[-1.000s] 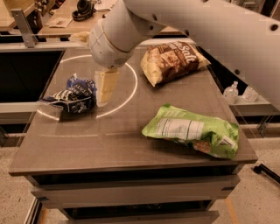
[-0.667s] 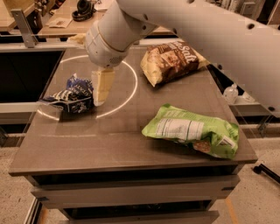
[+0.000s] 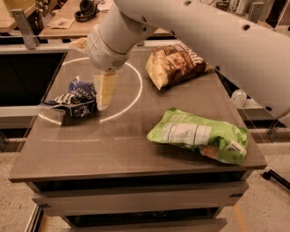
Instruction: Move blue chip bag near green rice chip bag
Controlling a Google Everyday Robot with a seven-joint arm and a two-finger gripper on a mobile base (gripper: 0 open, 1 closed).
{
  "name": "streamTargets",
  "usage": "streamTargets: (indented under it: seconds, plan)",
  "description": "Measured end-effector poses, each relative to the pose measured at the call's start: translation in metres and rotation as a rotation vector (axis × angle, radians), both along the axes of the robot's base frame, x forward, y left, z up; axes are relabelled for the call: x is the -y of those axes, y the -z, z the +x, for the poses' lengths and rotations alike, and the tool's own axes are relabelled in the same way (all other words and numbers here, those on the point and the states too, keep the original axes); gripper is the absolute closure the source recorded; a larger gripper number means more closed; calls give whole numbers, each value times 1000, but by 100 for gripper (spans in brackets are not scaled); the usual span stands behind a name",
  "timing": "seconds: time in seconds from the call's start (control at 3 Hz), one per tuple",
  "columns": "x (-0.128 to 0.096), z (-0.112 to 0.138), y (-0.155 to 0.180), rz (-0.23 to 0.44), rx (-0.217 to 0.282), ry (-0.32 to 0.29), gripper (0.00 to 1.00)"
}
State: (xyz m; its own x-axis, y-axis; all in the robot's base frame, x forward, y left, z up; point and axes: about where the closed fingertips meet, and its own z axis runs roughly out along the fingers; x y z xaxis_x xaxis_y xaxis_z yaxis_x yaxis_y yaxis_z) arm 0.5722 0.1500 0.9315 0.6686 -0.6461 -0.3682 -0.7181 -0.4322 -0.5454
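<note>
Gripper (image 3: 103, 102) between blue chip bag (image 3: 72, 100), brown bag (image 3: 176, 66)

Your gripper (image 3: 105, 93) hangs low over the left part of the grey table (image 3: 113, 149), so read everything off the jaws. Beyond them and to the right in view, well apart, you've got a brown-and-yellow bag (image 3: 174, 65) lying flat by the table's far edge. A thin white ring (image 3: 141, 88) on the tabletop curves around the jaws. Past the table, behind the jaws, a wooden desk (image 3: 68, 29) carries black headphones (image 3: 86, 9). Far right, below the table's edge, there's a small white object (image 3: 239, 97) you can't make out.
</note>
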Motion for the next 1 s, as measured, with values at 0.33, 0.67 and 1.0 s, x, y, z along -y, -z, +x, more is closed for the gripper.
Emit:
streamTargets:
  seconds: [0.33,0.67,1.0]
  plan:
    - [-6,3,8,-10,24,14,0]
    - [-11,6,16,-27,34,12,0]
    - [-16,6,28,-49,24,8,0]
